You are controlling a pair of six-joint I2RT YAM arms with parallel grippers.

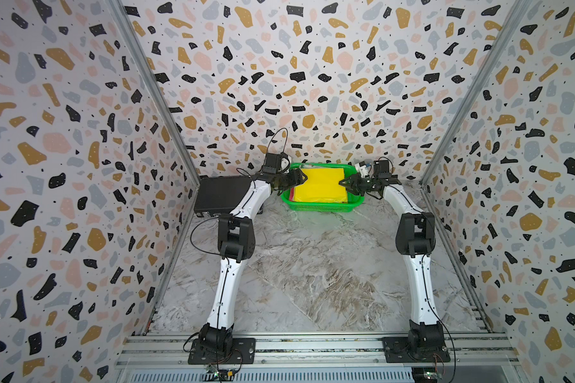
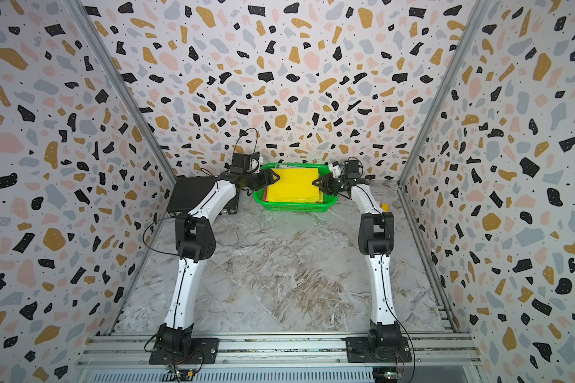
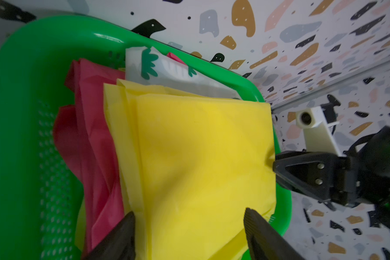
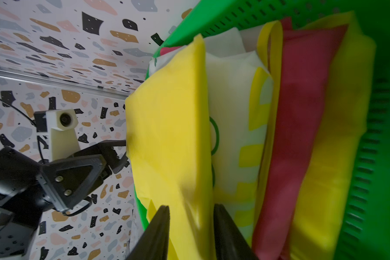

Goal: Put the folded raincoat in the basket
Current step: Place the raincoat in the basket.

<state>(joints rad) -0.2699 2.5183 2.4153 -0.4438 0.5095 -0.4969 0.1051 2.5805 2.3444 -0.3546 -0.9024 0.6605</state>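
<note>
Left wrist view: folded yellow plastic raincoat [image 3: 200, 157] lies in bright green mesh plastic basket [image 3: 20, 112]; my left claw [image 3: 189, 210] and right claw [image 4: 191, 205] spread. Release step, I judge; next, withdraw upward.

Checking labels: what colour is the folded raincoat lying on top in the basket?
Plain bright yellow; the raincoat shows best in the left wrist view.

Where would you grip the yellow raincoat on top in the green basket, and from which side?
Probably its two side edges, coming in from either side over the basket rim: the yellow raincoat lies flat atop the stack, thin and wide, its side edges free of the layers beneath.
</note>
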